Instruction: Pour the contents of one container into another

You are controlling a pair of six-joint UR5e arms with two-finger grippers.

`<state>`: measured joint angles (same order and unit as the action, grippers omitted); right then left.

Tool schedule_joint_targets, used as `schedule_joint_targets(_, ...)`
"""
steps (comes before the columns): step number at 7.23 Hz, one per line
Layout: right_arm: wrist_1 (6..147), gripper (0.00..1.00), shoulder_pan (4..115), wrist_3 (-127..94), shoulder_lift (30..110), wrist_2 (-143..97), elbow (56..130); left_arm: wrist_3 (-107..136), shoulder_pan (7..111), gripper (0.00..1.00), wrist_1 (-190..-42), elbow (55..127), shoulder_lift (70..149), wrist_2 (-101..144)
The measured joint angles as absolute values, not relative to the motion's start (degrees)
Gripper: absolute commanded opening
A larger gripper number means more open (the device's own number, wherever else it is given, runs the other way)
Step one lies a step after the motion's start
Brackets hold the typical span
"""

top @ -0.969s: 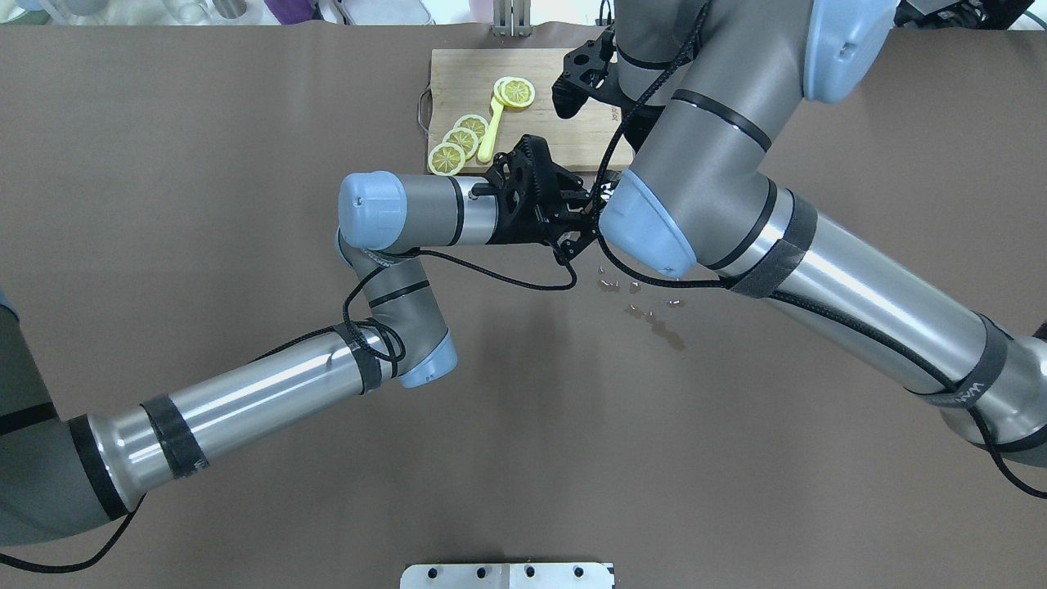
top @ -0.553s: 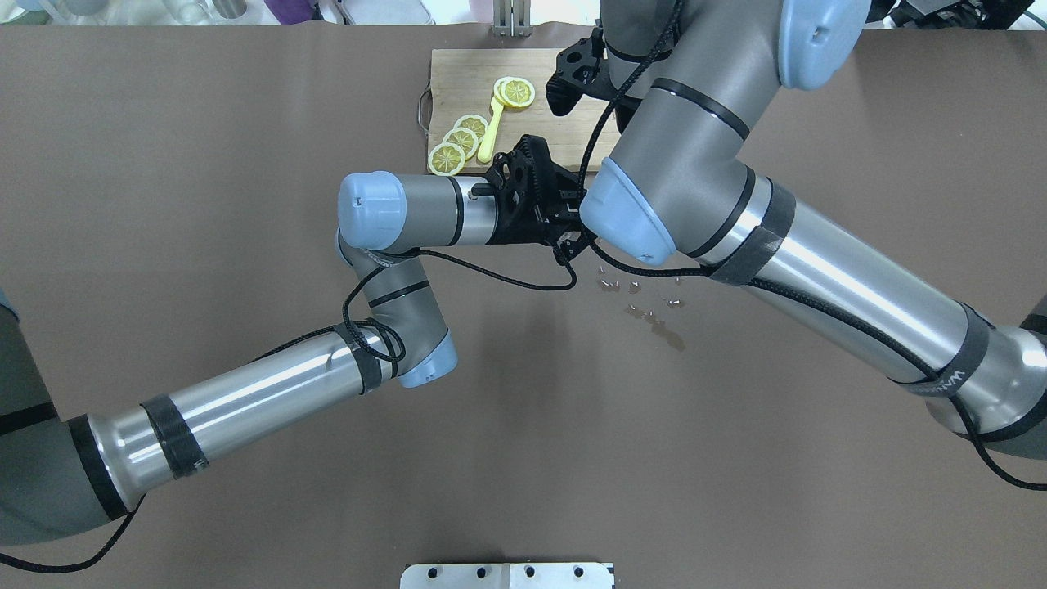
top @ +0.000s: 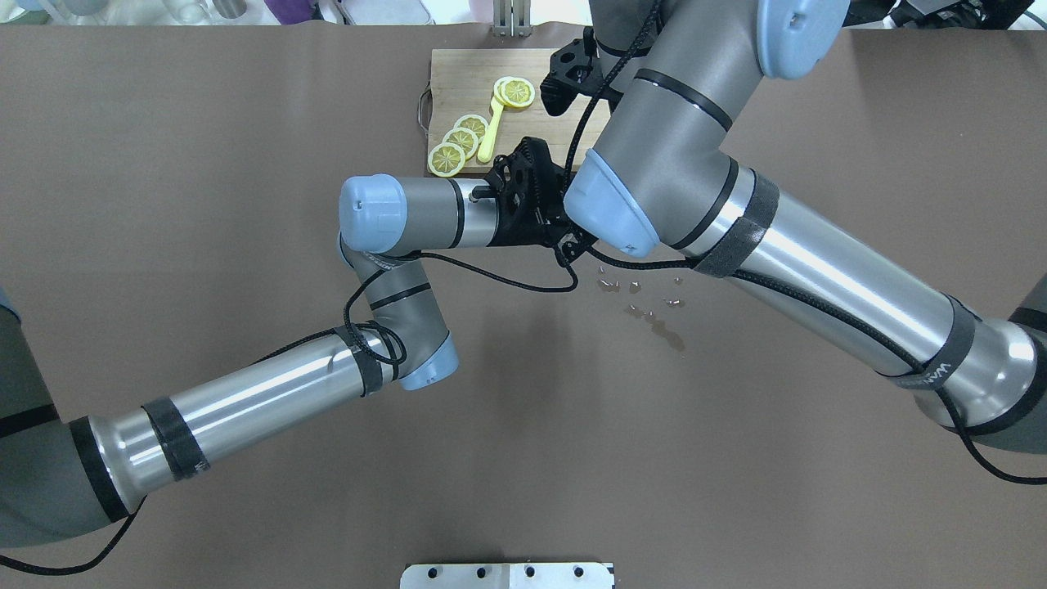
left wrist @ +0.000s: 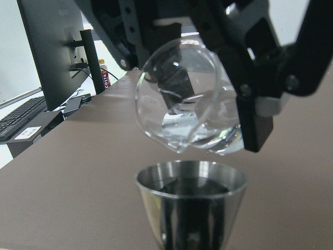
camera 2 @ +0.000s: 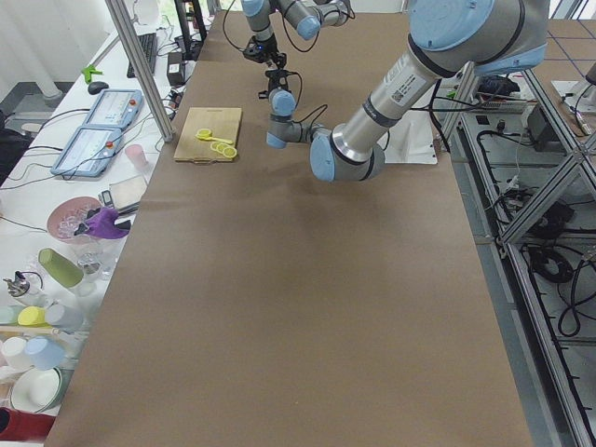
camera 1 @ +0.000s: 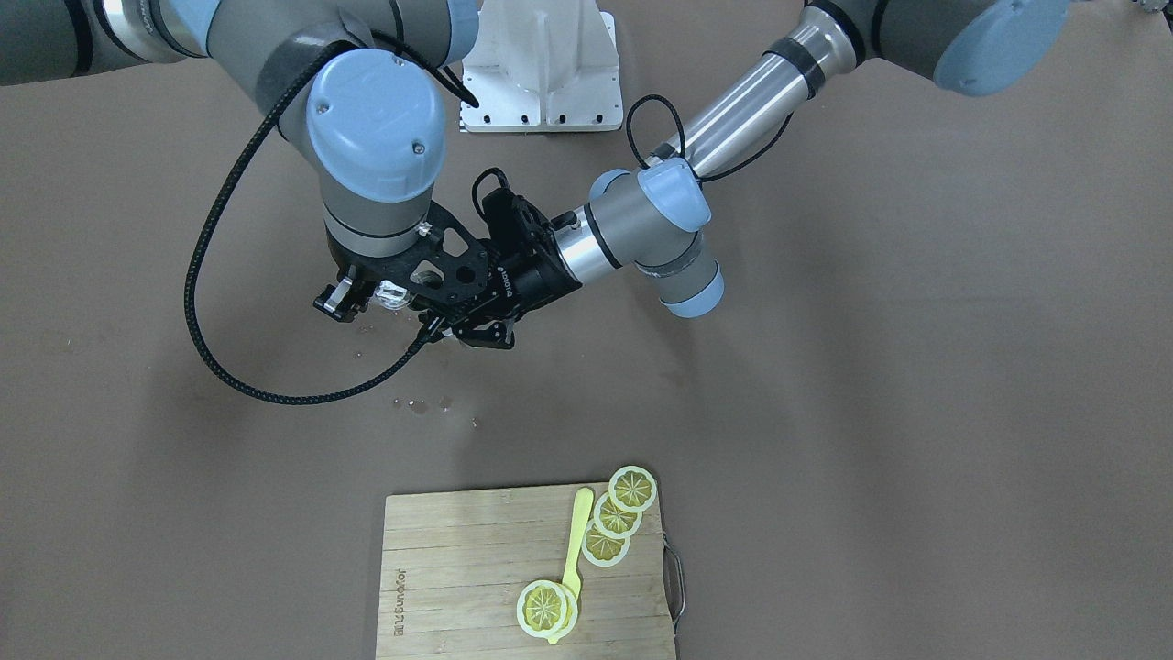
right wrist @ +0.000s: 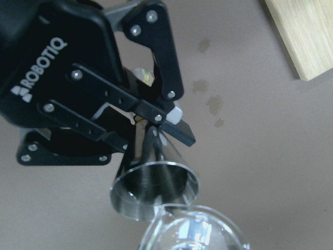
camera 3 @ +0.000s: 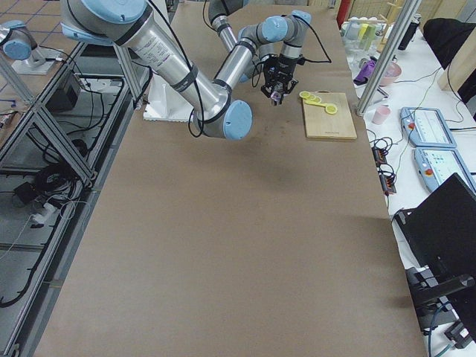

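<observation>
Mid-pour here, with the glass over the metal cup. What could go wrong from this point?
1. The tilted glass has its lip off-centre over the metal cup, whose mouth is narrow, so liquid could run past the rim. Wet spots already mark the table.
2. The right gripper and left gripper are crowded together. Tilting further could knock the glass against the cup or the jaws.

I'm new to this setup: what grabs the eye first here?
A clear glass, tipped in the right gripper, hangs just above a metal cup held in the left gripper, over mid-table. Wet drops spot the brown table beside them, and lemon slices lie on a wooden cutting board at the operators' edge.
</observation>
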<state>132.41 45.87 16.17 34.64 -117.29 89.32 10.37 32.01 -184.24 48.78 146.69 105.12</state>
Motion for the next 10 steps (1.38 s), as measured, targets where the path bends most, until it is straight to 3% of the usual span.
schedule_joint_targets(10,138.40,0.00,45.10,21.02,31.08,-115.83,85.51,10.37,31.58,0.00,-184.57,48.78,146.69,104.85)
